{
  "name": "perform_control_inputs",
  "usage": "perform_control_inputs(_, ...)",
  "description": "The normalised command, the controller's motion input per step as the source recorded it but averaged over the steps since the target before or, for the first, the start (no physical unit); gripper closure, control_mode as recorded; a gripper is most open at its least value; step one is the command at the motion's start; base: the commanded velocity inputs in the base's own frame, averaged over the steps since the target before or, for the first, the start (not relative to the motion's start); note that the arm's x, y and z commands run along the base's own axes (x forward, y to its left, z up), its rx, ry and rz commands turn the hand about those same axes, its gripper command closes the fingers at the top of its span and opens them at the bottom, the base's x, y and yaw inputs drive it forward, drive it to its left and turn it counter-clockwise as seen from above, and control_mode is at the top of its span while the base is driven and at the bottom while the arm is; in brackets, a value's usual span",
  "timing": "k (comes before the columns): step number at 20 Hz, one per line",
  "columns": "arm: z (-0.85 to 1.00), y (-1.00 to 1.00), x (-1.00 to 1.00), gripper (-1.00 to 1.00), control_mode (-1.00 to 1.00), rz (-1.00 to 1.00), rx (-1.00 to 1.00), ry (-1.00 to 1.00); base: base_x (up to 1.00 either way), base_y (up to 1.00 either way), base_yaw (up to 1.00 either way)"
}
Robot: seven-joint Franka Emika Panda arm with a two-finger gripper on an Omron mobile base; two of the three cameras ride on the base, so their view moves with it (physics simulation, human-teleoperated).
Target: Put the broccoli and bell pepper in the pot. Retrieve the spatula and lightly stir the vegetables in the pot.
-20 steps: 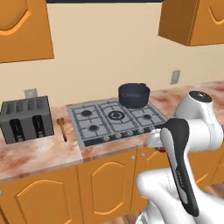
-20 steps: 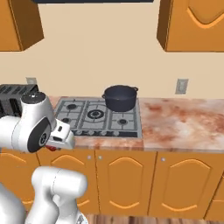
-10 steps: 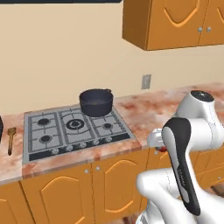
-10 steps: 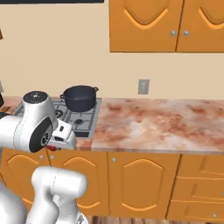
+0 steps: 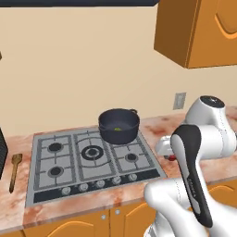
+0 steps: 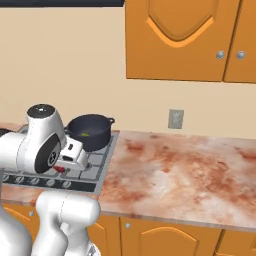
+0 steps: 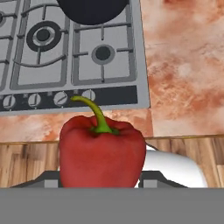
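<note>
- In the left base view, the pot (image 5: pixel 119 126) is seen standing on the far right burner of the stove (image 5: pixel 88 164), its mouth open upward so that things can be dropped in. A small green speck, judged to be the broccoli (image 5: pixel 118 129), is seen lying on the pot's floor. The spatula (image 5: pixel 15 170) is laid on the table (image 5: pixel 83 206) just left of the stove, head to the far side, handle toward the near edge, untouched and free to be picked up. A trace of red is seen at the wrist of the arm, right of the stove.
- In the right base view, the pot (image 6: pixel 90 131) is seen at the far right corner of the stove (image 6: pixel 95 165), with the green speck inside. The end effector (image 6: pixel 61 169) is held low near the stove's front edge, a sliver of red showing beneath it.
- In the hand view, the bell pepper (image 7: pixel 101 154) is seen upright, stem up, gripped between the half-spread jaws of the end effector. It is carried above the near edge of the table (image 7: pixel 183 70), well short of the pot (image 7: pixel 92 9). The pepper is judged to be on its way to the pot, so the drop is not yet done.
</note>
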Motion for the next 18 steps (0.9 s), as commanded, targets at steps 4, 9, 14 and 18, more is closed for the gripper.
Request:
perform_control_inputs(4, 0.00, 0.00, 0.00, 1.00, 1.00, 0.00, 0.00, 0.00, 0.44, 0.00, 0.01)
perform_control_inputs(9, 0.00, 0.00, 0.00, 1.00, 1.00, 0.00, 0.00, 0.00, 0.00, 0.00, 0.00)
perform_control_inputs(14, 0.00, 0.00, 0.00, 1.00, -1.00, 0.00, 0.00, -0.02, 0.00, 0.00, 0.00)
perform_control_inputs(18, 0.09, 0.14, 0.05, 1.00, -1.00, 0.09, -0.02, -0.29, 0.00, 0.00, 0.00)
